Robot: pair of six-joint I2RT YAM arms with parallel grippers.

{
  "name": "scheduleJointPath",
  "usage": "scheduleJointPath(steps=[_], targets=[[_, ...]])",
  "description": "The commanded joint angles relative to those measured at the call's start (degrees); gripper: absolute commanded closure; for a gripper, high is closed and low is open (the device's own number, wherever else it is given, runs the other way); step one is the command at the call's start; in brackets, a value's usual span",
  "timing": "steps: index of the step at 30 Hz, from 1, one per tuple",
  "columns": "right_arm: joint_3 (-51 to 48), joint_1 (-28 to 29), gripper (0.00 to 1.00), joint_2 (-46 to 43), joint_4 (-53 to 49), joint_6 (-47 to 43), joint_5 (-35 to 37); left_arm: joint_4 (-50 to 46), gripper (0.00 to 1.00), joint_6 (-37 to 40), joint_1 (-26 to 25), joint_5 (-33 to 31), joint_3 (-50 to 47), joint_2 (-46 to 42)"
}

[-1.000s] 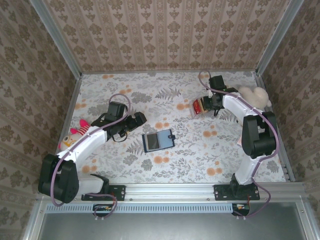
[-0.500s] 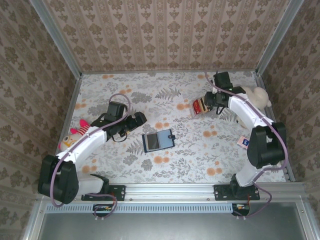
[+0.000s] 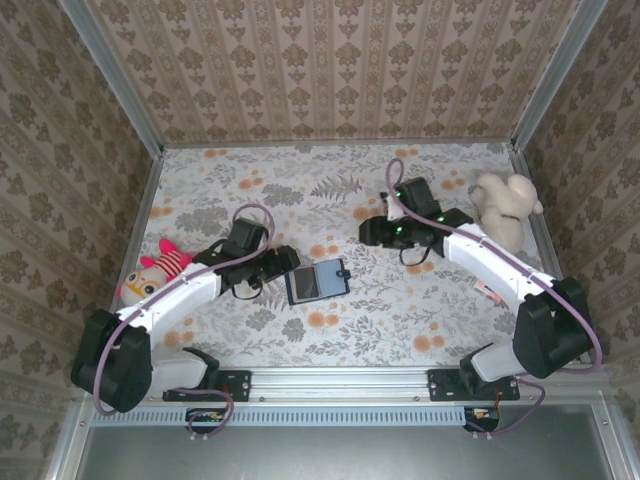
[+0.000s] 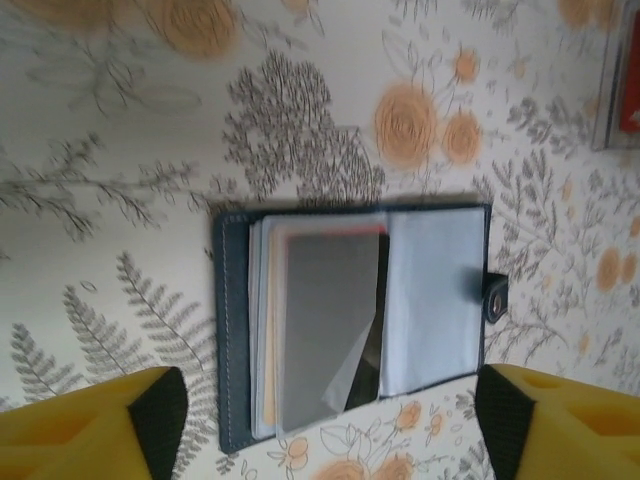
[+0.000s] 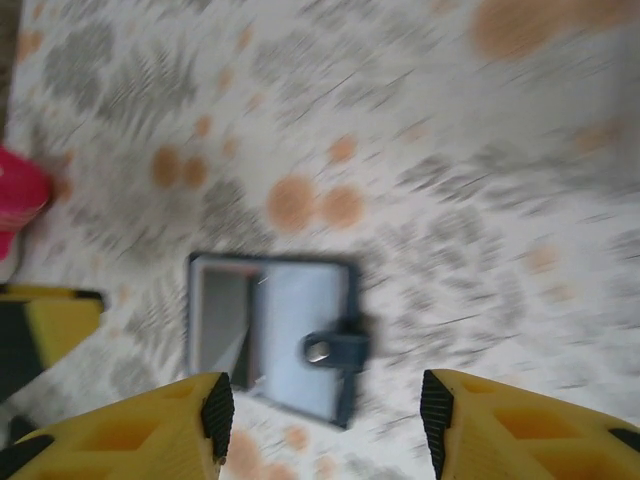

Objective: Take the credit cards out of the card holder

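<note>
The dark navy card holder lies open and flat on the flowered table, closing tab to the right. In the left wrist view the card holder shows credit cards stacked in its left half, a grey one on top under a clear sleeve. My left gripper stands open at its left edge, the left gripper holding nothing. My right gripper hovers open behind and right of it; the blurred right wrist view shows the right gripper empty above the card holder. A small red card lies loose at the right.
A cream plush animal sits at the back right and a pink striped doll at the left. A red-edged object shows beyond the wallet. Metal rails and patterned walls bound the table.
The right arm swung from the back right toward the middle and its jaws opened. The left gripper moved toward the front, up to the wallet's left edge, its jaws a little narrower.
</note>
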Motion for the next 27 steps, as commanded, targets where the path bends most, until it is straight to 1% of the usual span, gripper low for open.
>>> scheduleJointPath(steps=[1, 3, 6, 10, 12, 14, 17, 20, 23, 27], targets=[[-2.31, 5.05, 0.48, 2.86, 6.35, 6.92, -4.25, 3.26, 0.27, -2.45, -1.65, -0.88, -2.09, -0.16], [-3.45, 8.18, 0.53, 5.36, 10.24, 9.14, -5.43, 5.09, 0.33, -3.58, -2.04, -0.71, -3.03, 1.05], [-4.25, 11.11, 0.56, 8.66, 15.1, 11.9, -6.06, 7.03, 0.41, -4.4, -2.24, -0.12, -3.48, 2.74], [-1.69, 13.05, 0.62, 14.32, 16.56, 12.94, -5.99, 9.46, 0.53, -4.96, -2.67, 0.7, -3.27, 5.39], [-0.29, 13.59, 0.66, 17.31, 16.5, 13.23, -5.39, 10.58, 0.58, -5.22, -2.92, 1.09, -3.1, 6.88], [0.46, 13.62, 0.68, 19.25, 16.47, 13.37, -4.99, 11.49, 0.64, -5.49, -3.16, 1.31, -3.09, 8.24], [1.48, 13.62, 0.71, 21.59, 16.06, 13.91, -4.8, 12.31, 0.68, -5.6, -3.47, 1.21, -3.09, 9.75], [1.58, 13.92, 0.72, 22.73, 16.59, 14.27, -5.6, 12.69, 0.71, -5.55, -3.55, 1.32, -3.14, 11.11], [1.66, 14.27, 0.72, 23.69, 16.36, 14.44, -6.13, 12.83, 0.73, -5.67, -3.56, 0.76, -3.22, 12.11], [1.4, 14.65, 0.74, 24.04, 16.39, 14.88, -6.59, 15.34, 0.76, -8.15, -3.78, 0.04, -4.87, 12.99]])
